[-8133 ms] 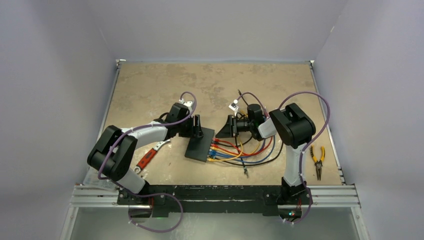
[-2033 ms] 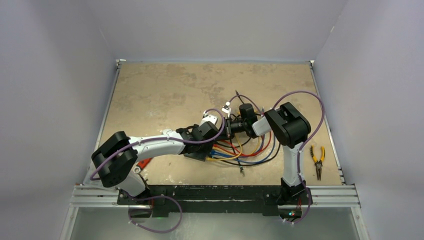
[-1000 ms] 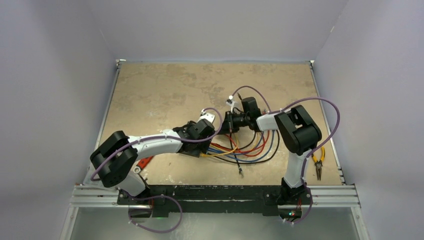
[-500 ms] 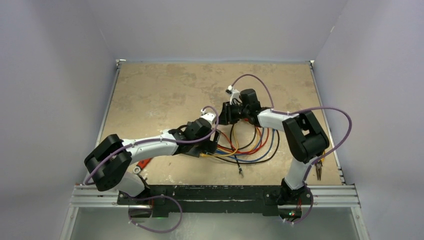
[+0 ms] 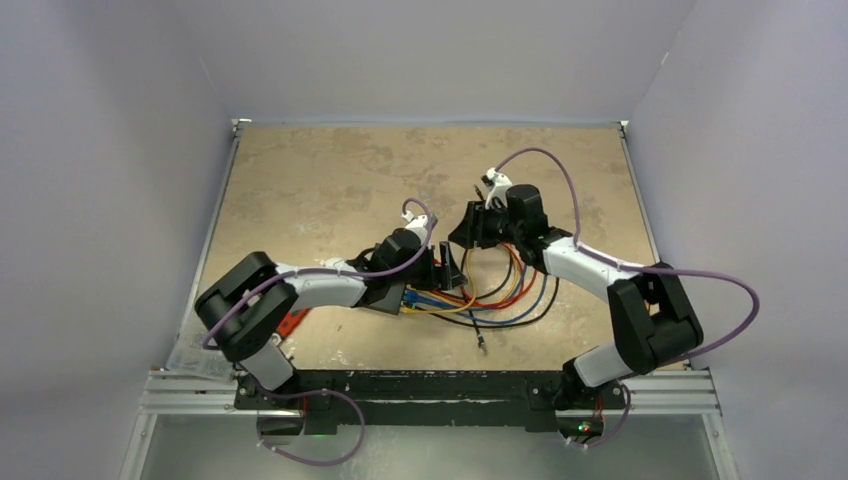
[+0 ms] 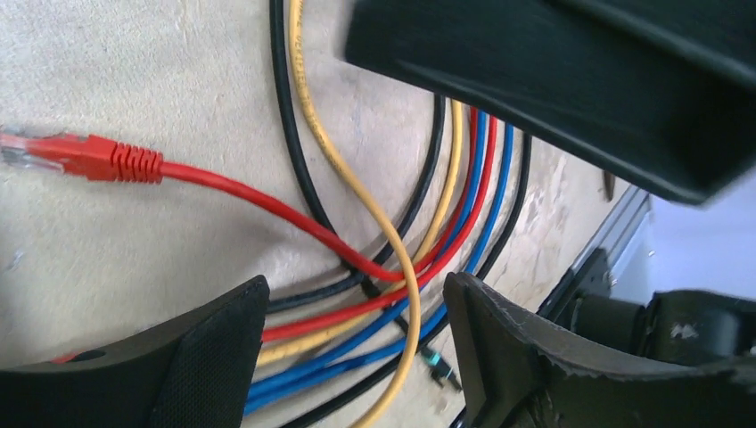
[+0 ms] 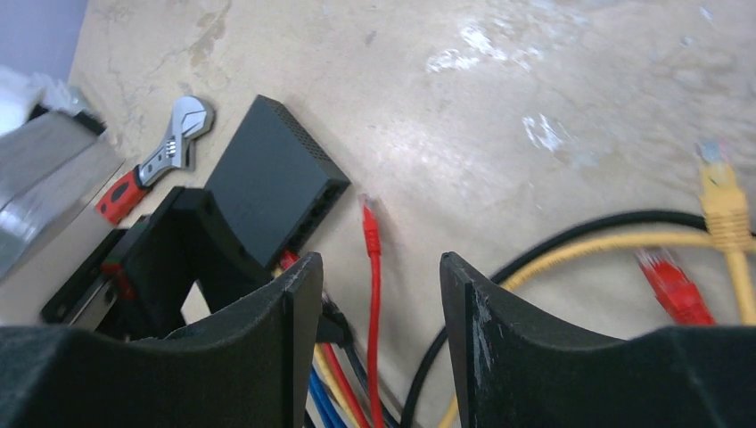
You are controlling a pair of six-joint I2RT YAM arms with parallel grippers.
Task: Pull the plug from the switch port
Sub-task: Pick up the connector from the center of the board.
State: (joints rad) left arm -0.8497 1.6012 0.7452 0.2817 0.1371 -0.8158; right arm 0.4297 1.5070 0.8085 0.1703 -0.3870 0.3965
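The switch [image 7: 267, 183] is a flat black box on the table, with red, yellow and blue cables still in its sockets. In the top view the switch [image 5: 383, 297] is mostly hidden under my left arm. A red plug [image 7: 367, 212] lies loose on the table just beside the socket edge; it also shows in the left wrist view [image 6: 85, 157]. My left gripper [image 6: 357, 348] is open and empty over the cable bundle, at the switch's right end [image 5: 445, 268]. My right gripper [image 7: 379, 330] is open and empty, above the loose red cable and behind the switch [image 5: 470, 228].
A red-handled wrench [image 7: 156, 165] lies left of the switch, near the front rail [image 5: 292, 322]. Loops of black, blue, red and yellow cable [image 5: 510, 290] spread right of the switch. A loose yellow plug [image 7: 724, 203] and another red plug [image 7: 673, 283] lie further right.
My right arm has swung out to the right and its gripper has drawn back from the switch. My left gripper has turned over the cables at the switch.
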